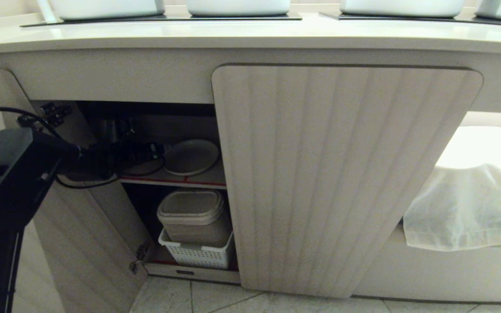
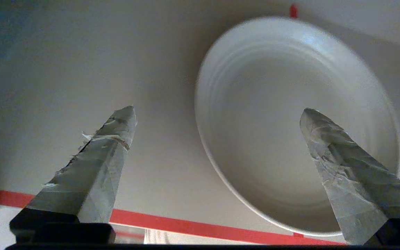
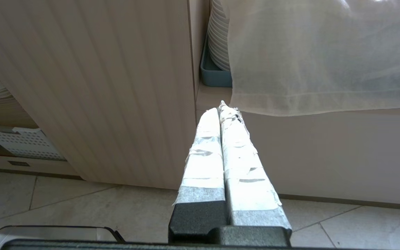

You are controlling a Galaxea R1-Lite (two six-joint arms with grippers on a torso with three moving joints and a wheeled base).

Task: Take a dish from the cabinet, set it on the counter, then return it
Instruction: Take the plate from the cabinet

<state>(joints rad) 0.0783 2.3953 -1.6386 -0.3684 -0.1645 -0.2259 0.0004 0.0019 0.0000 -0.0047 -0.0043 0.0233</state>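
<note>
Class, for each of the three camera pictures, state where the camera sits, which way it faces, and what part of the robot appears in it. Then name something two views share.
Head view: on the robot's head, looking forward and down at the cabinet and counter; the left arm reaches inside.
Left wrist view: behind the open left gripper, facing the dish on the red-edged shelf.
Right wrist view: behind the shut right gripper, low, facing a closed door and white cloth.
Shared: the dish appears in head and left wrist views.
</note>
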